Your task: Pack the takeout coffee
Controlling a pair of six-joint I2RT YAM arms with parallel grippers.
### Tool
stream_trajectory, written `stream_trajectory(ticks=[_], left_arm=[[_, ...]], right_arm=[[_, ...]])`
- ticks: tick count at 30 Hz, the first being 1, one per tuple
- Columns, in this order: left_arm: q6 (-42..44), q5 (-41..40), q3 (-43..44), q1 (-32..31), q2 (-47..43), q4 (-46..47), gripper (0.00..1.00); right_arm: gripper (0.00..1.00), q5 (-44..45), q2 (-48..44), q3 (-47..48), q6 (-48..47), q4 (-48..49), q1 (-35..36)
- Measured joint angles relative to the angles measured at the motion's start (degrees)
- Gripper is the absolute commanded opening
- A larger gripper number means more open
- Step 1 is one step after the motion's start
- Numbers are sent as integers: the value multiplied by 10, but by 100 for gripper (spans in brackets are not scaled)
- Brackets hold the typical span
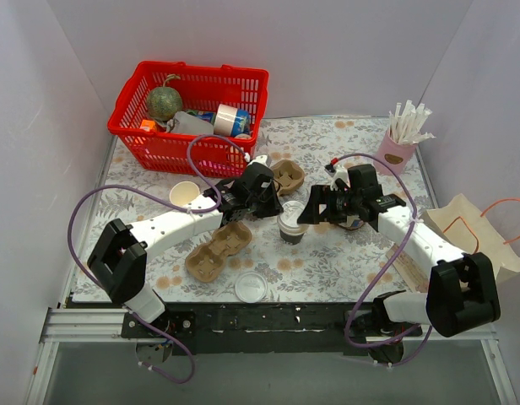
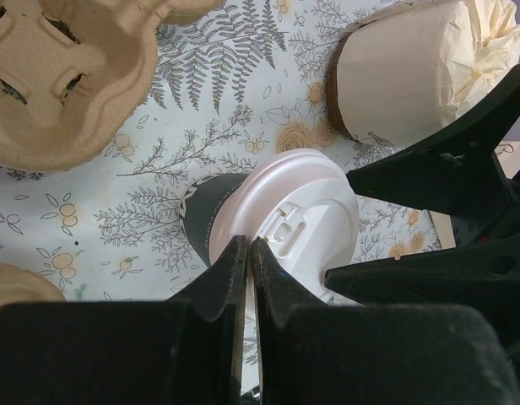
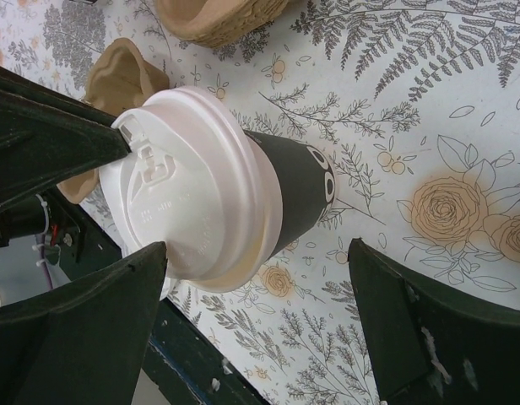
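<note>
Two arms meet over the takeout coffee [image 1: 291, 226], which stands upright on the bench [image 1: 327, 266] about midway between them, its lid on. Nearest the onlooker, in front and to the left of the coffee, lie a loose white lid [image 1: 250, 287] and a pulp cup carrier [image 1: 218, 251], both apart from it; the carrier is a likely destination for the cup.

At the coffee itself, the left gripper [image 2: 247, 253] has its jaws nearly closed, the tips most likely pinching the rim of the cup's lid. This is probably to seat the lid or steady the cup. The right gripper [image 3: 258, 251] stands at the coffee's right with jaws spread wide, one finger beside the lid and the other well clear of the dark band. It clasps nothing, and the spread would suit closing round the cup's body.

Just right of the coffee, behind those fingers, sits a larger tub [image 2: 395, 80] topped with crumpled paper. Beyond the coffee lies a second carrier [image 1: 287, 177], farther left a plain cup [image 1: 185, 196], and farthest a red basket [image 1: 192, 148]. A paper bag [image 1: 471, 232] lies well to the coffee's right.
</note>
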Motion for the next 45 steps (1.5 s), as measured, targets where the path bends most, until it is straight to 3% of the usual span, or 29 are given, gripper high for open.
stream_trajectory(ticks=[7,17,22,27,28,29,34,45], left_arm=[[-1,7,0,0,0,-1,1],[-5,9,0,0,1,-10,10],[-2,12,0,0,9,-13,27],[0,16,0,0,9,-17,32],[0,16,0,0,9,-17,34],[0,17,0,0,9,-17,43],[1,20,0,0,9,-17,51],[-7,21,0,0,9,-5,55]], right_arm=[[98,5,0,16,5,0,0],[98,9,6,24,19,0,0],[98,11,14,24,27,0,0],[98,19,16,24,28,0,0],[98,20,16,24,28,0,0],[98,20,17,24,28,0,0],[98,29,19,24,27,-3,0],[75,32,20,23,19,-2,0]])
